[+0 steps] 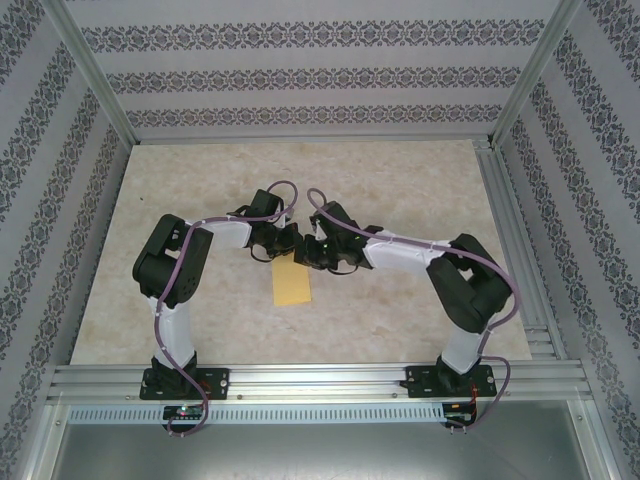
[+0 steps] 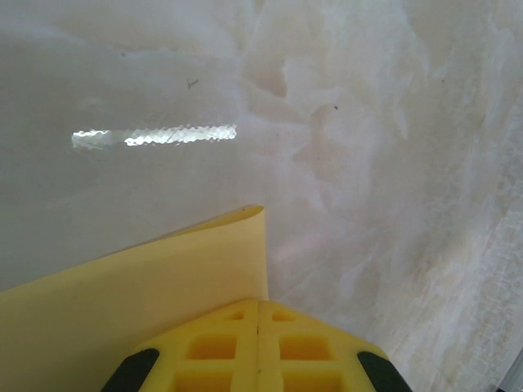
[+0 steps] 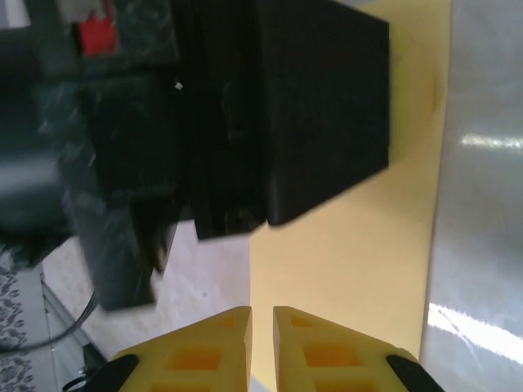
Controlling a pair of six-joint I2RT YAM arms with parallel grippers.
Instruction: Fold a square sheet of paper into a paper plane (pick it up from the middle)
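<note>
Both grippers are meeting over the square sheet of paper (image 1: 290, 285) at the middle of the table (image 1: 400, 190).

The left gripper (image 2: 258, 314) is holding its yellow fingers pressed fully together, with the sheet lying under them and spreading to their left, its far corner curling up just ahead of the tips. The right gripper (image 3: 261, 318) is keeping its fingers almost together with a thin slit between them; whether they are pinching the sheet I cannot tell. The paper is stretching ahead of and to the right of those tips, with the left arm's black wrist hanging just beyond.
</note>
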